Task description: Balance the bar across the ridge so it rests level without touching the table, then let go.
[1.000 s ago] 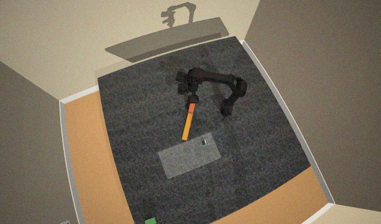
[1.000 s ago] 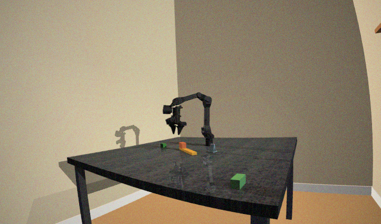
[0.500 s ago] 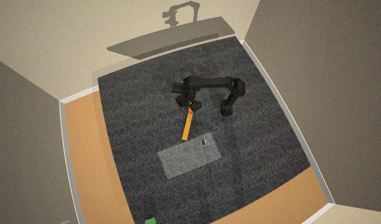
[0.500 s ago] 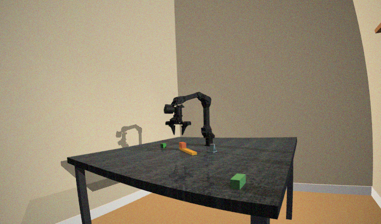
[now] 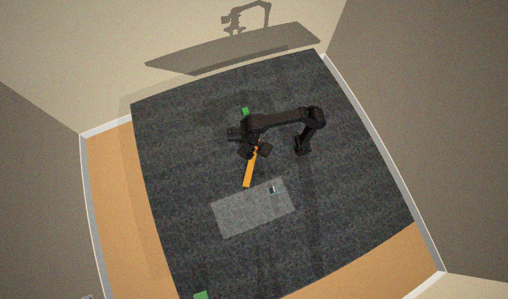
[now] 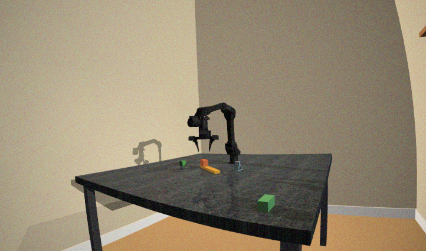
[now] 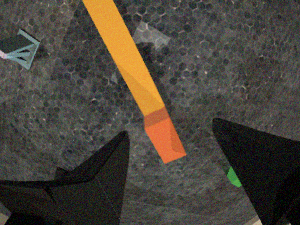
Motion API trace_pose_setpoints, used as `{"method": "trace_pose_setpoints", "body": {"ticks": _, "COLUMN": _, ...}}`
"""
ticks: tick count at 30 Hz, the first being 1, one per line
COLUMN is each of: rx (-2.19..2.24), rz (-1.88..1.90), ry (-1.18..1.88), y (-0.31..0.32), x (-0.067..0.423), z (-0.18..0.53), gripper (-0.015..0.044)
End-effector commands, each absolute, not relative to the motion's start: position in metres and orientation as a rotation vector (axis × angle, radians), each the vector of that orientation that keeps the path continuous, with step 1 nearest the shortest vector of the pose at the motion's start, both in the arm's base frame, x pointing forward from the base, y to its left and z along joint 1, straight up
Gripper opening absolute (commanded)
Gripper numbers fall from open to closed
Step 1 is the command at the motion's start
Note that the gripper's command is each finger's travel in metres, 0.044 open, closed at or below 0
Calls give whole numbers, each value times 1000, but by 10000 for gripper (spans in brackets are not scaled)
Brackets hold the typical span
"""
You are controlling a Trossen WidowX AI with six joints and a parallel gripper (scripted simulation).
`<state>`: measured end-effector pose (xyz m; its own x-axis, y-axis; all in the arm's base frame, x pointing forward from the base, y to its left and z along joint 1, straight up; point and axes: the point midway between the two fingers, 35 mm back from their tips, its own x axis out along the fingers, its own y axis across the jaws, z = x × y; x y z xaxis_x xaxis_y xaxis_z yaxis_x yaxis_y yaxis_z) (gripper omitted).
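Note:
The bar (image 5: 248,172) (image 6: 212,169) (image 7: 122,51) is a long yellow-orange strip with a thicker, darker orange end. It lies flat on the dark table (image 5: 337,176) (image 6: 289,179). The ridge (image 5: 272,190) (image 6: 238,166) (image 7: 20,48) is a small pale-blue wedge. It stands apart from the bar, beside its yellow end. My gripper (image 5: 255,150) (image 6: 203,149) (image 7: 170,129) is open and empty. It hangs well above the bar's orange end, fingers pointing down, one on either side of that end in the wrist view.
A small green cube (image 5: 245,110) (image 6: 182,162) (image 7: 232,176) sits near the gripper on the far side. A larger green block (image 5: 200,295) (image 6: 266,202) lies near the table's front edge. A pale grey rectangle (image 5: 243,211) is marked on the table under the ridge.

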<state>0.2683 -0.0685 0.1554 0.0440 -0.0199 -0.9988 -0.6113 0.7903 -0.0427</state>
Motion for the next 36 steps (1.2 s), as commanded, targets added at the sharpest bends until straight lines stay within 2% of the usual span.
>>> {"method": "trace_pose_setpoints", "body": {"ticks": 1, "rx": -634, "rz": 599, "ry": 1452, "y": -51, "x": 273, "z": 155, "gripper": 315}}
{"method": "trace_pose_setpoints", "body": {"ticks": 14, "rx": -762, "rz": 737, "ry": 1413, "y": -29, "x": 279, "z": 152, "gripper": 315}}
{"method": "trace_pose_setpoints", "body": {"ticks": 26, "rx": -762, "rz": 737, "ry": 1413, "y": -29, "x": 281, "z": 78, "gripper": 315}}
{"method": "trace_pose_setpoints", "body": {"ticks": 36, "rx": -762, "rz": 737, "ry": 1413, "y": -29, "x": 280, "z": 71, "gripper": 315}}
